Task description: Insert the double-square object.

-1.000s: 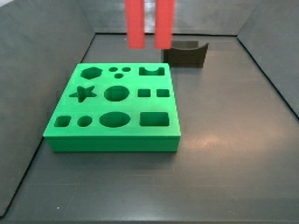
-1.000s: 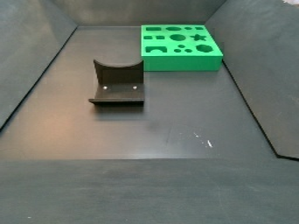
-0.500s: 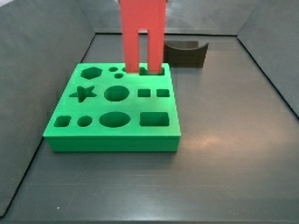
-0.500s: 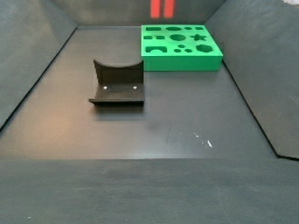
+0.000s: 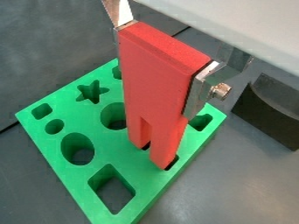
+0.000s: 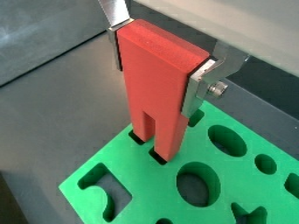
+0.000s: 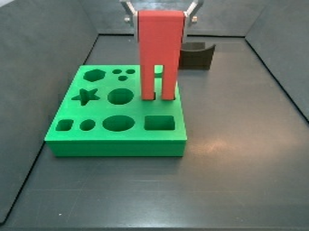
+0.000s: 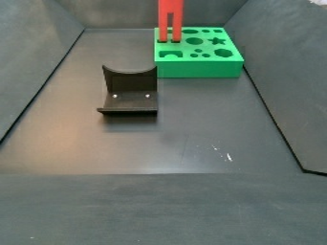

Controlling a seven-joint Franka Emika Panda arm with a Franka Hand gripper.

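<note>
The green board (image 7: pixel 72 135) lay flat on the dark floor, and both side views (image 8: pixel 198 67) showed its top cut with shaped holes: a star, circles, an oval and squares. The double-square object (image 7: pixel 160 45), a tall red slab split at its lower end into two legs, stood upright over the board. In both wrist views (image 5: pixel 158 87) (image 6: pixel 158 87) the ends of the legs met a pair of small dark openings near the board's edge. How deep they sat could not be told. The fixture (image 7: pixel 197 56) stood on the floor, apart from the board. The gripper (image 5: pixel 163 57) hung above the board with its silver fingers (image 6: pixel 201 87) clamped against the slab's two sides near its top.
</note>
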